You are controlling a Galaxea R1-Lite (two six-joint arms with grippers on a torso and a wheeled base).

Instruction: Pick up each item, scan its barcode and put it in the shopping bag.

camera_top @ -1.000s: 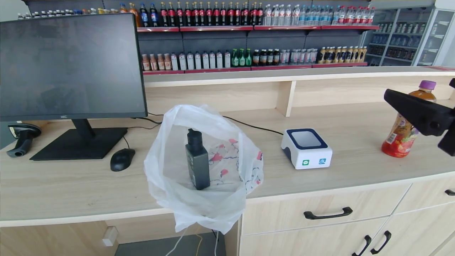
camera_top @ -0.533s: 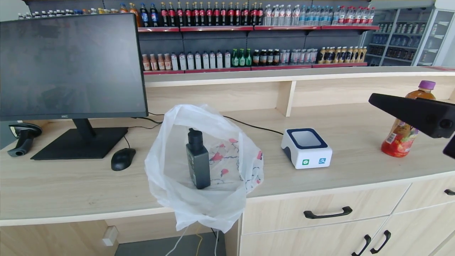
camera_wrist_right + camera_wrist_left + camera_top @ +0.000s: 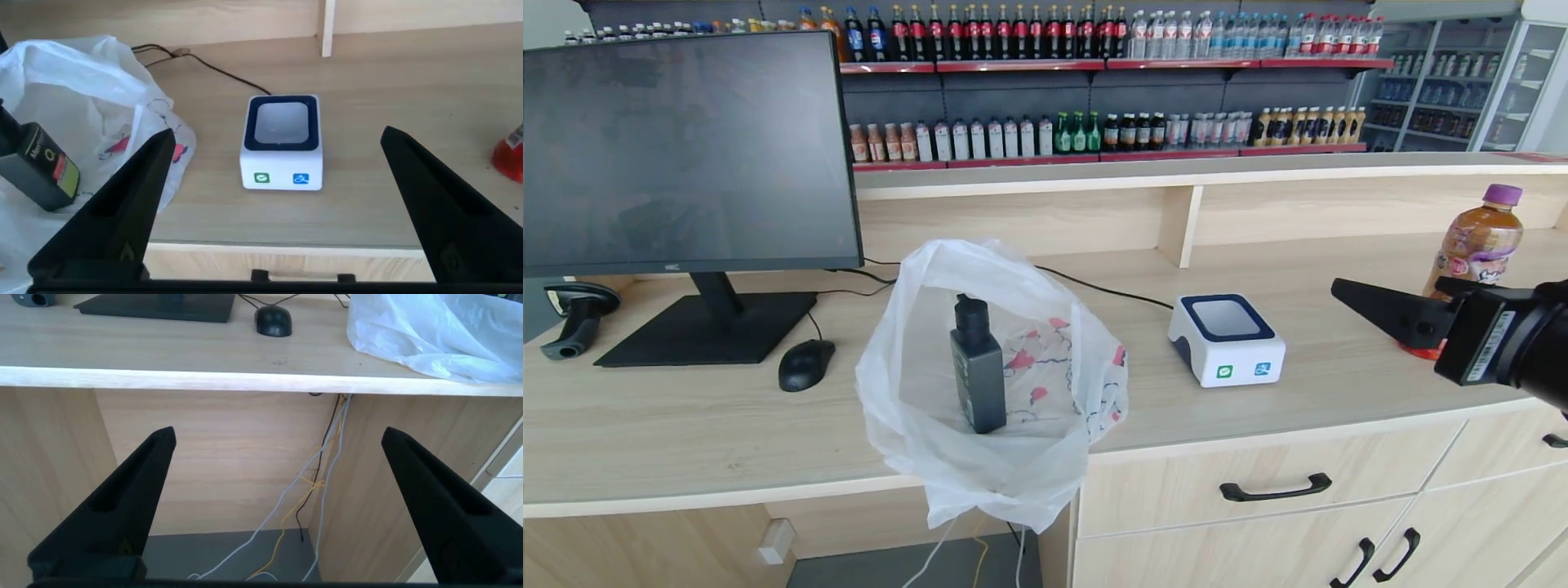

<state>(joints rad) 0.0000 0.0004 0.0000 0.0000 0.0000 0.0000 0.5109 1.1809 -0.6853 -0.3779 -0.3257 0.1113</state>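
A white plastic shopping bag (image 3: 1013, 457) stands open at the counter's front edge with a black bottle (image 3: 976, 371) upright inside; both also show in the right wrist view, the bag (image 3: 90, 73) and the black bottle (image 3: 41, 163). A white barcode scanner box (image 3: 1227, 341) sits right of the bag. An orange drink bottle (image 3: 1476, 237) with a purple cap stands at the far right. My right gripper (image 3: 1380, 310) hovers open in front of that bottle, pointing toward the scanner box (image 3: 282, 151), nothing between its fingers. My left gripper (image 3: 278, 434) is open just beyond the counter's front edge, above counter height.
A monitor (image 3: 686, 155), a black mouse (image 3: 805, 365) and a handheld scanner (image 3: 572, 318) occupy the counter's left part. A cable (image 3: 1094, 287) runs behind the bag. Bare counter lies between scanner box and drink bottle. Drawers (image 3: 1274, 490) sit under the counter; wires (image 3: 315, 498) hang beneath.
My right gripper has come down and swung lower in front of the drink bottle, uncovering the bottle's upper half. Bag, black bottle and scanner box have stayed put.
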